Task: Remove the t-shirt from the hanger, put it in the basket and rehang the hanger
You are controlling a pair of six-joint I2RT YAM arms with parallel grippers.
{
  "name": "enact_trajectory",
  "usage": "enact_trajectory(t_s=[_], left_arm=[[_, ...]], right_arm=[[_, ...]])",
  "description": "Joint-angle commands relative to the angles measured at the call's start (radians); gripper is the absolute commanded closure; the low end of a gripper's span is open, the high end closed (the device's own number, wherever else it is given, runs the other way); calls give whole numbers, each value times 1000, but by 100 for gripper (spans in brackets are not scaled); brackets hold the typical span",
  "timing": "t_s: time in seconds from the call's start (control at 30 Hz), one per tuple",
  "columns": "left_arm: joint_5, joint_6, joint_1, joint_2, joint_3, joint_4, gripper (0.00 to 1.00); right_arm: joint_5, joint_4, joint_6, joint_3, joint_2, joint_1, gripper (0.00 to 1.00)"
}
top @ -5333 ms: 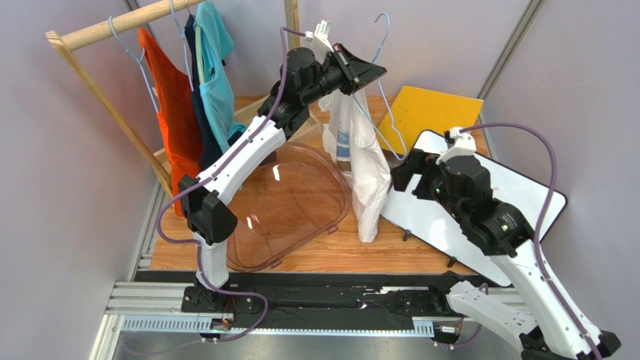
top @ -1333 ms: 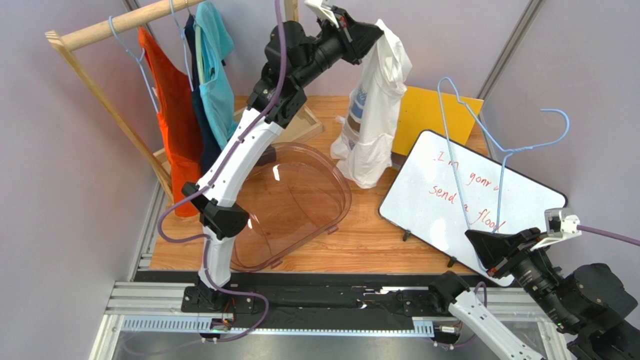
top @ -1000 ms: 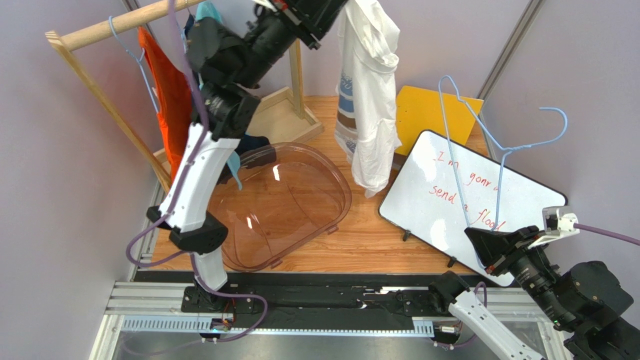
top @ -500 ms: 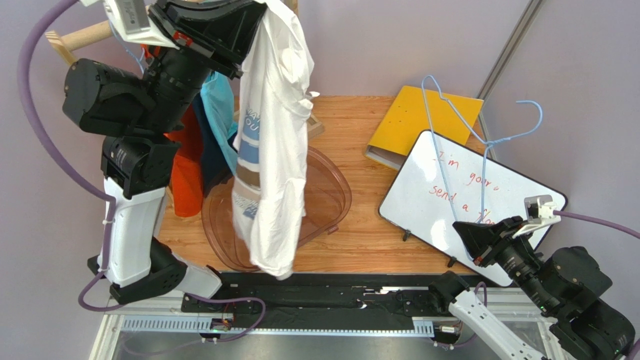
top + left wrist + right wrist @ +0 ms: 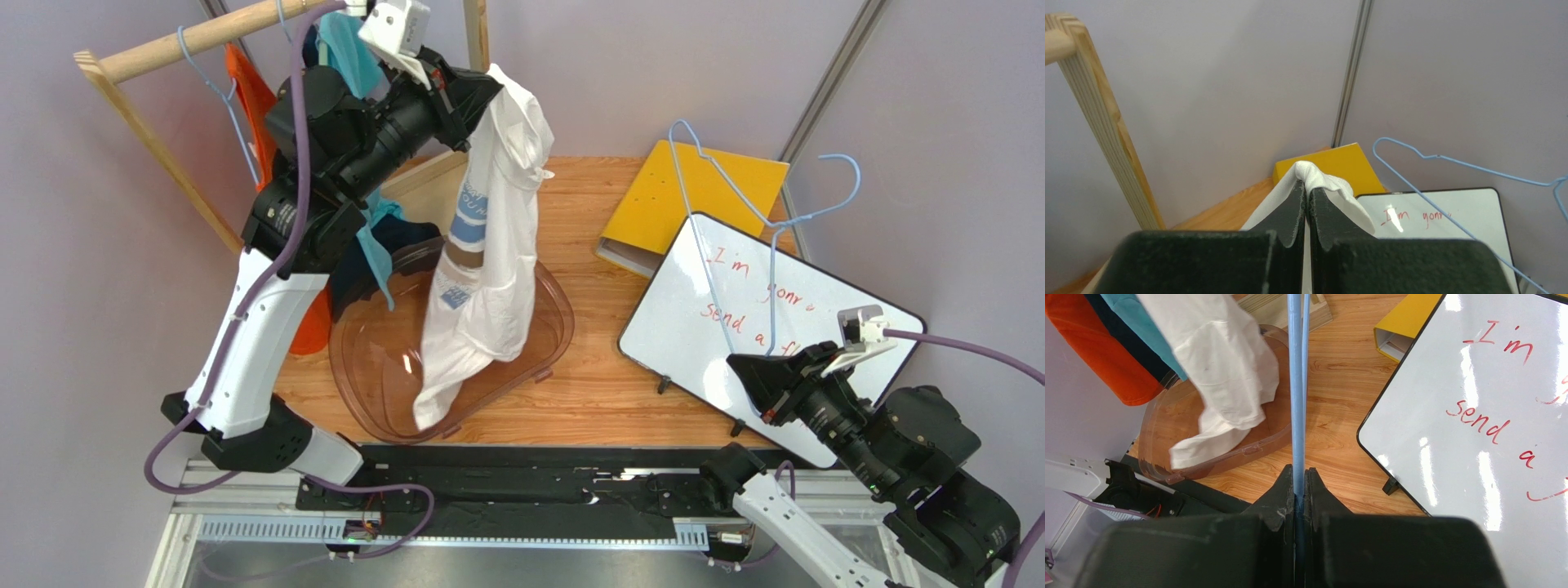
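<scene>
White t-shirt [image 5: 494, 276] with blue and brown print hangs in a long, bunched column at left centre, off the hanger. Left gripper [image 5: 1308, 191] pinches its top fold, fingers pressed together on the cloth. The lower end trails into a clear pink tub [image 5: 555, 333]. Light-blue wire hanger [image 5: 1297, 386] stands bare and upright at near right, well apart from the shirt, clamped at its base by the right gripper [image 5: 1298, 475].

Walls [image 5: 687, 61] are plain lilac-grey. Wooden table [image 5: 601, 245] carries a wooden rack [image 5: 160, 49] at far left, a whiteboard [image 5: 846, 306] with red writing and a yellow folder [image 5: 705, 184].
</scene>
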State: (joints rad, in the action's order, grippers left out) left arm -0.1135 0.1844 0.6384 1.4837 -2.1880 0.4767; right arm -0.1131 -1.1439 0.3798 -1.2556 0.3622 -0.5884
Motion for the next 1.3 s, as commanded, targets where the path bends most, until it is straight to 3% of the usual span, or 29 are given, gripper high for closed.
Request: enact_trajectory(t_s=[0.0, 0.13, 0.33, 0.63, 0.77, 0.87, 1.1, 1.23, 1.27], left_arm=[[41, 32, -3, -97, 138, -39, 100], [144, 82, -5, -267, 478, -63, 100], [248, 138, -5, -483, 808, 81, 100], [403, 187, -6, -758, 1004, 257, 100], [333, 245, -5, -717, 1079, 191, 100], [213, 308, -5, -597, 1151, 87, 100], [103, 415, -5, -139, 1103, 51, 100], [141, 432, -2, -138, 1135, 43, 100], [153, 432, -2, -161, 1148, 45, 81]], right_arm=[[0, 62, -28, 13, 14, -5, 100], [7, 72, -42, 19, 23, -4, 100], [19, 104, -65, 35, 46, -4, 100], [50, 156, -70, 87, 64, -4, 100], [62, 165, -59, 101, 63, -4, 100], [66, 153, -50, 104, 60, -4, 100], [59, 108, -44, 85, 64, -4, 100], [73, 102, -50, 84, 89, -5, 100], [78, 107, -51, 84, 96, -4, 100]])
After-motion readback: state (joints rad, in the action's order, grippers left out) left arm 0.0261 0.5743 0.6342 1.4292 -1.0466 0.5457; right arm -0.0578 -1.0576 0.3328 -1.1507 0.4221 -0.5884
